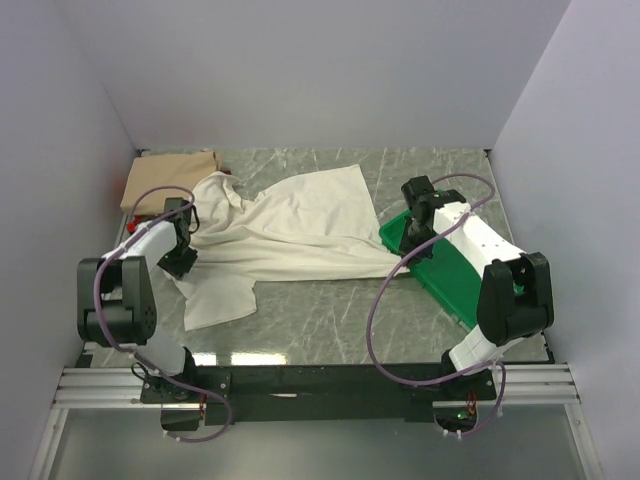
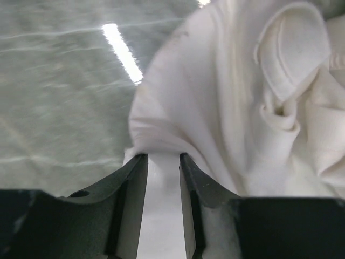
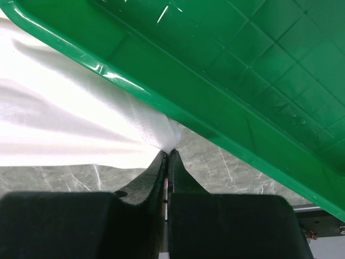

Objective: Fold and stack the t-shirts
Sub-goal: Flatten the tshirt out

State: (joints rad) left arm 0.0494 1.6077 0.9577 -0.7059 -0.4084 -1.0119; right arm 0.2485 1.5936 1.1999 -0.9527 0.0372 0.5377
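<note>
The cream t-shirt [image 1: 290, 225] lies spread and creased across the middle of the table. My left gripper [image 1: 184, 262] is at its left edge. In the left wrist view the jaws [image 2: 163, 157] stand a little apart with the cream t-shirt [image 2: 232, 108] beneath them. My right gripper [image 1: 408, 252] is shut on the shirt's right hem corner, seen in the right wrist view [image 3: 168, 152] pinching the cream t-shirt [image 3: 81, 124] just above the table. The tan t-shirt [image 1: 170, 175] lies at the back left. A sliver of red [image 1: 136, 219] shows below it.
The green tray [image 1: 450, 280] stands at the right under the right arm; its rim [image 3: 161, 102] is close beside the right fingers. White walls enclose the table on three sides. Bare marble table [image 1: 330, 320] lies in front of the cream shirt.
</note>
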